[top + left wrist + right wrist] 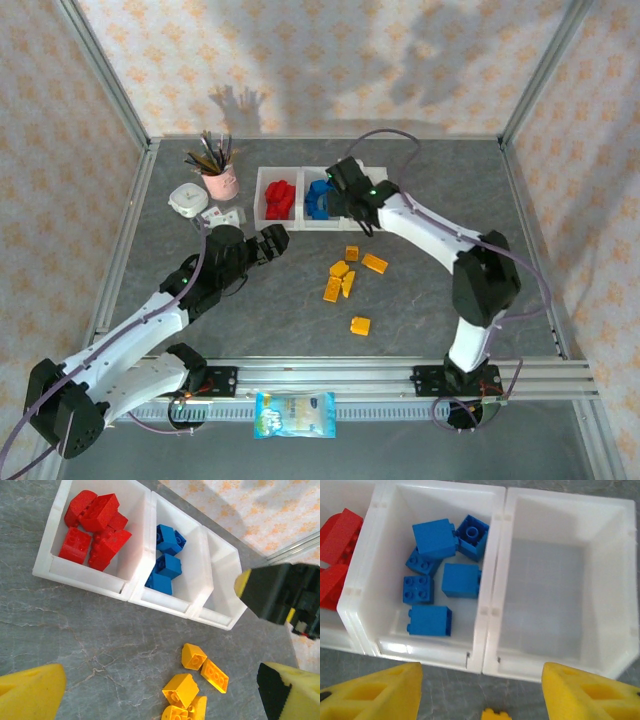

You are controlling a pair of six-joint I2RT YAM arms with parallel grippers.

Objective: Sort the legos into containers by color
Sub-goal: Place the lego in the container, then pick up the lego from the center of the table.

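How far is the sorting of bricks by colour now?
Done: red plastic bricks lie in the left white translucent bin, blue plastic bricks in the middle bin. In hand: nothing; both the right claw, over the bins, and the left claw are open. Left: the yellow-orange plastic bricks on the grey table, for the bare third bin.

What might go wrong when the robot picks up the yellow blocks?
The small yellow-orange plastic bricks lie mostly bunched on the grey table, so a claw might nudge neighbours away or grab two.
The empty white translucent bin sits right against the bin of blue bricks; a drop from the right claw near the shared wall might land with the blue ones.
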